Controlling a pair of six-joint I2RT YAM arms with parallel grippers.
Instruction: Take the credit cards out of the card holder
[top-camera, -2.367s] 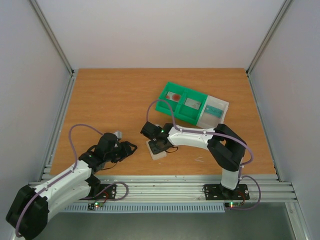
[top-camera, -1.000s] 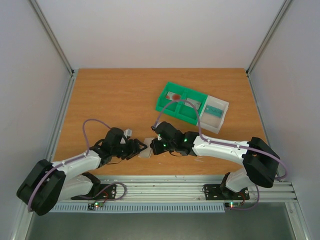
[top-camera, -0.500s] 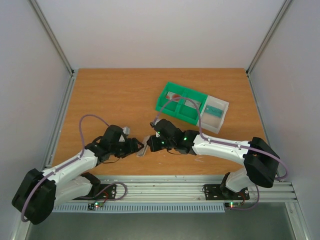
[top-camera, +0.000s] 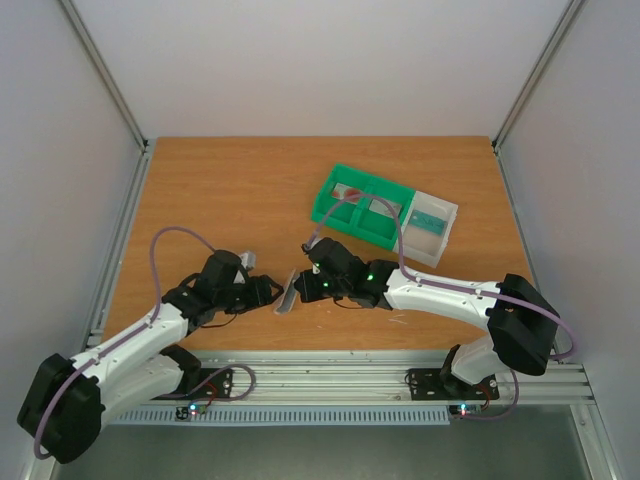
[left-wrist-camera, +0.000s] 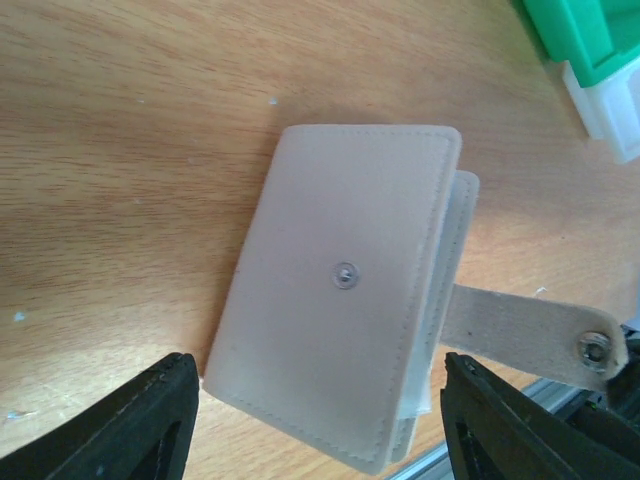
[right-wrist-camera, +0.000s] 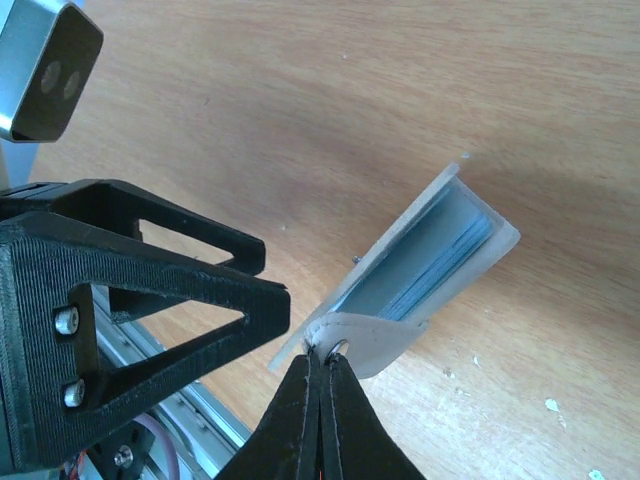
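Well clear of the green tray (top-camera: 352, 228), on its arm-base side: card holder (top-camera: 286, 297) tilted up on one edge on the desk (top-camera: 220, 190), slightly ajar, beige face toward the left gripper (top-camera: 263, 292). Right gripper (right-wrist-camera: 322, 375) jaws fully closed, pinching the closure tab (right-wrist-camera: 365, 335). Left jaws wide apart, straddling the holder, no visible contact.
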